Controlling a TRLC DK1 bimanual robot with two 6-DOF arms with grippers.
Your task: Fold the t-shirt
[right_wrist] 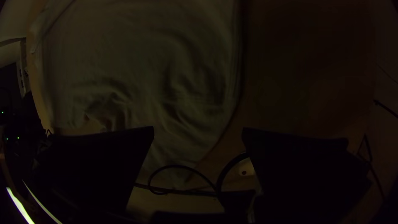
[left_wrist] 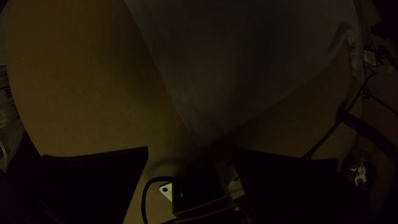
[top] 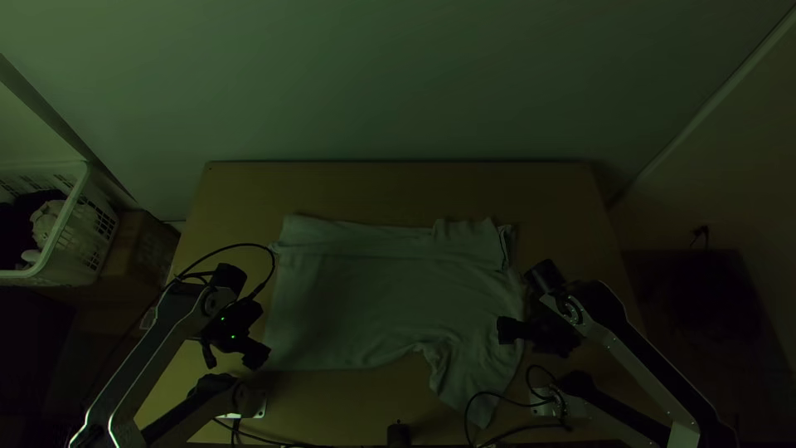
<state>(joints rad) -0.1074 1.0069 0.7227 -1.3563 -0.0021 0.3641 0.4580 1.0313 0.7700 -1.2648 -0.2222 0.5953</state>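
A pale t-shirt point(top: 373, 290) lies sideways across the table, its far side apparently folded over in a long strip, while a sleeve point(top: 473, 377) stretches towards the near edge, with wrinkles beside it. At the shirt's near left corner, my left gripper point(top: 232, 357) is open. Over the right end of the cloth, by that sleeve, is my right gripper point(top: 535, 338), also open. In the left wrist view, the shirt's corner point(left_wrist: 203, 120) lies beyond the parted fingers of the gripper point(left_wrist: 190, 148). Rumpled cloth point(right_wrist: 166, 83) lies before the gripper point(right_wrist: 198, 128) in the right wrist view.
Bare wood of the table point(top: 398, 187) runs along the far side. Black cables point(top: 506, 431) loop near the front edge and over the sleeve's end. A white basket point(top: 62, 249) holding cloth stands beyond the table's left side, by a brown box point(top: 137, 249).
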